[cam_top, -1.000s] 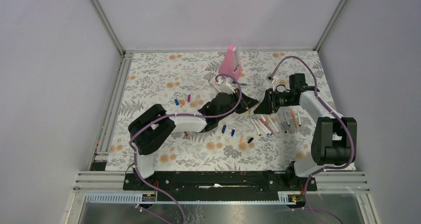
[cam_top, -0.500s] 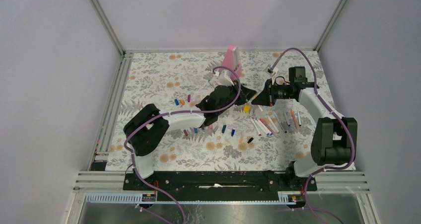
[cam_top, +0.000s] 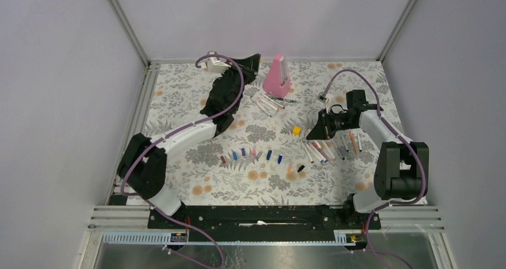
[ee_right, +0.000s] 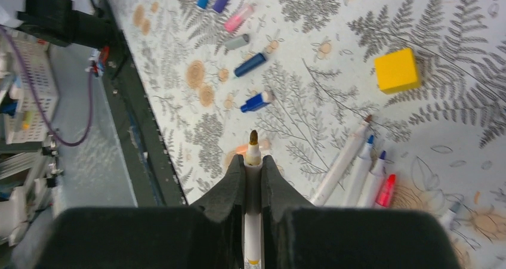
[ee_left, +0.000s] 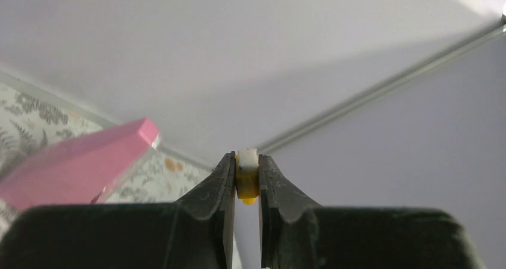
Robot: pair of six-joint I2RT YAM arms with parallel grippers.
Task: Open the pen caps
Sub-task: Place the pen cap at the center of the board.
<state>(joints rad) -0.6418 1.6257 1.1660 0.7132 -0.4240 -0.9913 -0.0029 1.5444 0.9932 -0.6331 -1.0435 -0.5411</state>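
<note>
The left pincer (ee_left: 246, 159) is pinched on a small yellow-and-white piece (ee_left: 247, 183), judged to be a pen cap, held up off the worktop with the pink wedge (ee_left: 77, 161) to its left; the right pincer (ee_right: 253, 160) is clamped on a white pen barrel (ee_right: 253, 236), its bare nib projecting beyond the fingertips; loose pen caps (ee_right: 250, 64) lie ahead of it on the worktop (ee_right: 322, 18). The caps are judged light, rigid and smooth, so liable to slip; grip each squarely across its mid-length.
</note>
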